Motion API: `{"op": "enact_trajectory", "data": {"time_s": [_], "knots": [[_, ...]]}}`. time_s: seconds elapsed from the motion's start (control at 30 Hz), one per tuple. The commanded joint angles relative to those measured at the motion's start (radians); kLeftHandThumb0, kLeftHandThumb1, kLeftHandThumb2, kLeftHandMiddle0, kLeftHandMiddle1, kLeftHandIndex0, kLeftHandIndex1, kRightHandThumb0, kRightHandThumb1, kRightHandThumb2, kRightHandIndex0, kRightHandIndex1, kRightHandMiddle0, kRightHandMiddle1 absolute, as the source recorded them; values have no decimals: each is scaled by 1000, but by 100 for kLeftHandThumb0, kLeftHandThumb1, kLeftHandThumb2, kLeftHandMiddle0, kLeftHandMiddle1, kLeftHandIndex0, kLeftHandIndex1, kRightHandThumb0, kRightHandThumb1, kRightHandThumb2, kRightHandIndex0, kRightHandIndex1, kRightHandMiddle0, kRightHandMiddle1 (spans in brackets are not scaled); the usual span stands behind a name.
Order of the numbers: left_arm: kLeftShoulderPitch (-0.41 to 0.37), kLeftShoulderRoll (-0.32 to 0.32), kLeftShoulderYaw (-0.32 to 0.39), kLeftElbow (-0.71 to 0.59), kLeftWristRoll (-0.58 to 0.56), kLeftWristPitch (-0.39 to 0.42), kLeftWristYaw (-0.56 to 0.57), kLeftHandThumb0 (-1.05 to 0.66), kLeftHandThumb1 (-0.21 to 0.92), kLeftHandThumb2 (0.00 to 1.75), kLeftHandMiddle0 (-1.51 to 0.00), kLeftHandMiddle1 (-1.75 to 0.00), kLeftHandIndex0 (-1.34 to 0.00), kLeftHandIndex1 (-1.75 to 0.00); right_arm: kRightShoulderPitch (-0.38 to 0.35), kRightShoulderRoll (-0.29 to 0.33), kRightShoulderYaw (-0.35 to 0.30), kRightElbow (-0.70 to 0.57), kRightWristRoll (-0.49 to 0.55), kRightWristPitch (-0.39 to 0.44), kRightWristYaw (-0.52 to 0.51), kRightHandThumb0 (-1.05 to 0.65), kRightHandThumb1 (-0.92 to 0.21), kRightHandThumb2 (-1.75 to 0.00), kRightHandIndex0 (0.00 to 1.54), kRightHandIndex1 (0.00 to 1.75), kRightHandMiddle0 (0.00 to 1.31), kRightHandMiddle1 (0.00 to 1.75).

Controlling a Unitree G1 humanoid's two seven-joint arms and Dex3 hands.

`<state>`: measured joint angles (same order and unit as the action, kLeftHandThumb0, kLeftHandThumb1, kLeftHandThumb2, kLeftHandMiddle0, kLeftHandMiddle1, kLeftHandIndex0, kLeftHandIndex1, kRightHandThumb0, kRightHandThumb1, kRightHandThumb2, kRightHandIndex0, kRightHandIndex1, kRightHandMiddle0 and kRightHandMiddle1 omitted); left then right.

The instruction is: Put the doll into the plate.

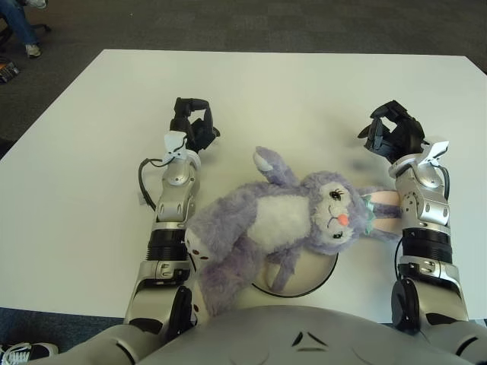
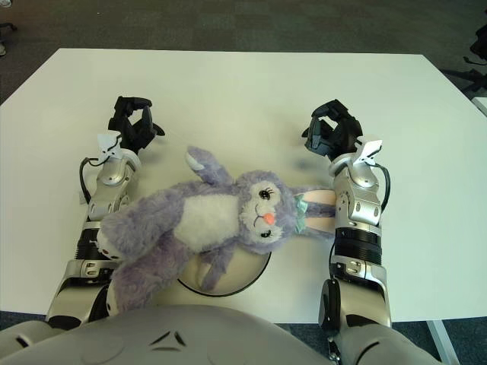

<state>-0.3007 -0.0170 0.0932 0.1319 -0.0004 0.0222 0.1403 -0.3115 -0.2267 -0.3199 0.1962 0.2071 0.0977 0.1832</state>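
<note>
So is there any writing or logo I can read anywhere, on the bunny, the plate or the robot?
None can be read.
Doll: no tag or label shows.
Plate: plain, mostly hidden under the doll.
Left hand and right hand: small white tags at the wrists, with no print that can be made out.
Table: bare white, no markings.

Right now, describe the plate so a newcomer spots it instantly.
On the white table, look at the near edge, between the left hand and right hand. The plate lies there, mostly hidden under the purple doll: a round pale dish with a dark rim.
</note>
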Motion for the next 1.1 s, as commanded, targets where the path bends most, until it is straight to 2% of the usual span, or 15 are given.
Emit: {"op": "enact_trajectory", "data": {"time_s": [0.0, 0.63, 0.67, 0.8, 1.07], "knots": [[-10, 12, -3, 13, 6, -14, -9, -38, 71, 81, -87, -171, -32, -175, 17, -6, 4, 5, 12, 12, 2, -1, -33, -131, 49, 175, 48, 175], [-24, 13, 5, 56, -4, -35, -14, -38, 69, 83, -87, -172, -33, -175, 45, 16, 13, 30, 32, 0, 7, -1, -29, -135, 52, 175, 50, 175], [-25, 12, 6, 59, -5, -36, -14, -38, 69, 83, -87, -172, -33, -175, 45, 17, 14, 32, 32, -2, 7, -1, -28, -136, 58, 175, 47, 173], [-28, 13, 7, 65, -6, -34, -14, -38, 69, 84, -87, -172, -33, -175, 45, 21, 18, 40, 30, -17, 12, -1, -26, -139, 66, 174, 42, 173], [-34, 23, 4, 81, -11, -23, -32, -38, 69, 84, -88, -174, -33, -175, 42, 31, 25, 69, 17, -76, 2, -1, -18, -148, 75, 172, 46, 175]]}}
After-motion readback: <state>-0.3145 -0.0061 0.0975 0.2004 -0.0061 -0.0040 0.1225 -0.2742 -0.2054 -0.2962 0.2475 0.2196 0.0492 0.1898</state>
